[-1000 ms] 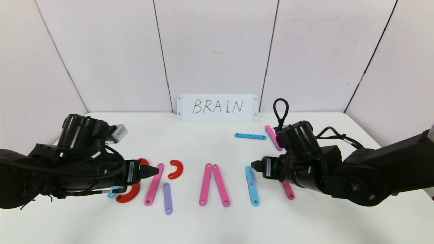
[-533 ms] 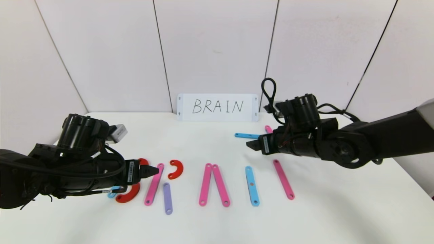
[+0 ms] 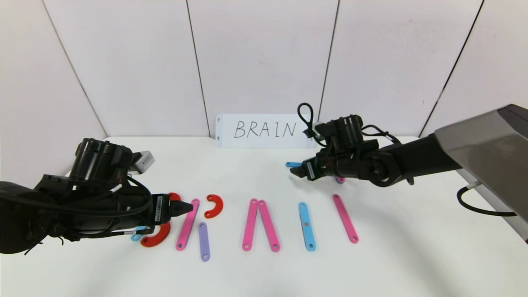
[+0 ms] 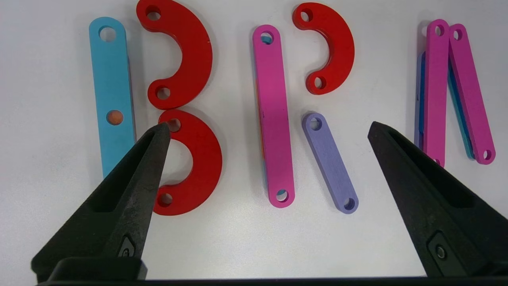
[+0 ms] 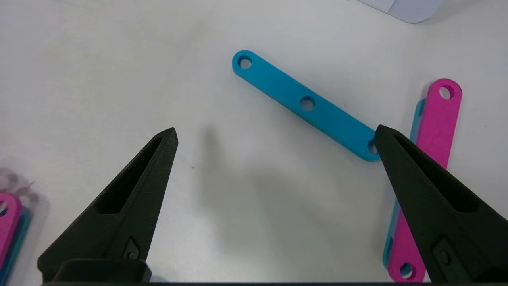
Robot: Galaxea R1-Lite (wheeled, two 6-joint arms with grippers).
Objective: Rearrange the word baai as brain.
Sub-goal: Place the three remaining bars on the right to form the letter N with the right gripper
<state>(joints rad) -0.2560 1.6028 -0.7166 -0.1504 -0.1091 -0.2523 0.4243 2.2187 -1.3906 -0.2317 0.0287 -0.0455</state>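
Right gripper (image 3: 298,172) farther across table (image 3: 231,173)

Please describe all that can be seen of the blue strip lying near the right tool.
The blue strip is a flat, matte plastic bar with rounded ends and three round holes, one at each end and one in the middle. It lies flat on the white table, untouched. The right tool hovers open above it. One end comes close to a pink strip.
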